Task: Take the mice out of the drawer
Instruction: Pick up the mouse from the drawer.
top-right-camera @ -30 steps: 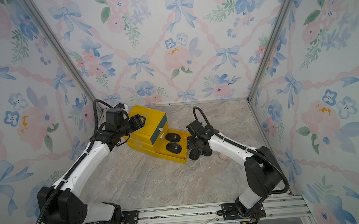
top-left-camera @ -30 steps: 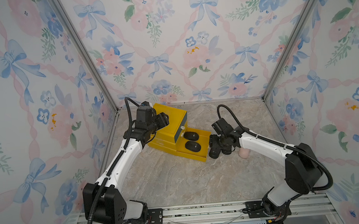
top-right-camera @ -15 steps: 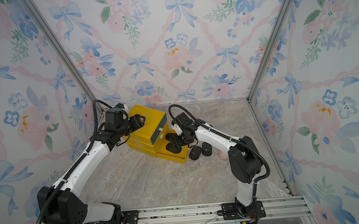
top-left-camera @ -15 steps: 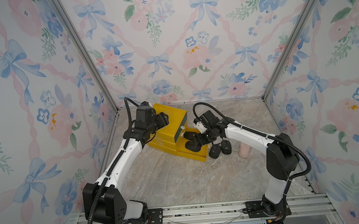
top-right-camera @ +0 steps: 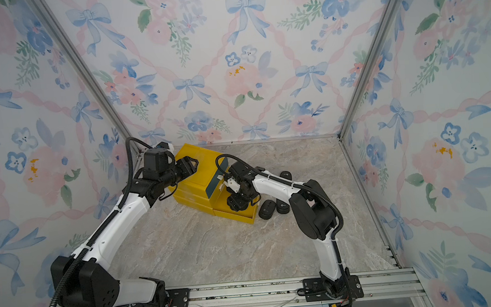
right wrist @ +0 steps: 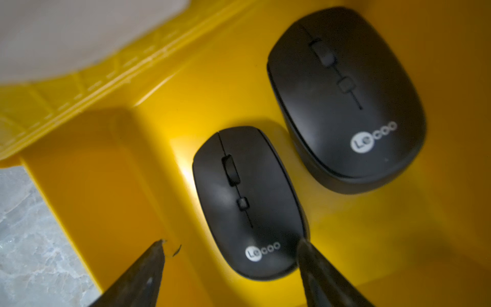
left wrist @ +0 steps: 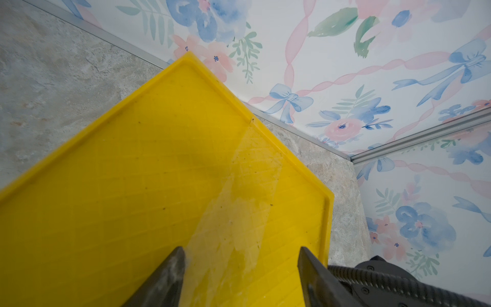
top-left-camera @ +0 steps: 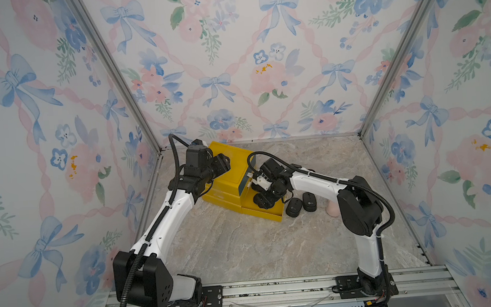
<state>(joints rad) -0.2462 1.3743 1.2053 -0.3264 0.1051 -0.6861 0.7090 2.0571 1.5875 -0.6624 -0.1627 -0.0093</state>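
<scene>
Marbled counter [top-left-camera: 246, 250] in a floral-papered booth carries a yellow cabinet [top-left-camera: 231, 173] with its lowest drawer [top-left-camera: 268, 215] pulled out. In both top views two mice [top-left-camera: 293, 208] lie side by side on the counter just beside the drawer, and in a top view a third mouse [top-right-camera: 285, 175] shows behind the right arm. The right end effector [top-left-camera: 264, 201] dips into the drawer, its forearm reaching in from the right and its wrist bent downward. The left end effector [top-left-camera: 222, 164] sits over the cabinet top, arm stretched forward.

From the left wrist, the left end effector [left wrist: 240, 249] has its jaws apart and empty above the yellow top. I cannot tell whether it touches; it is probably bracing the cabinet.

From the right wrist, the right end effector [right wrist: 230, 243] is spread wide and grips nothing. A near mouse [right wrist: 247, 202] and a far mouse [right wrist: 345, 98] lie in the drawer. One fingertip is at the near mouse's tail edge, while the other is off toward the drawer wall. The step in hand looks like fetching the near mouse. The next move calls for centring the jaws across its width, lowering, then closing gently, since the rounded shell could slip.
</scene>
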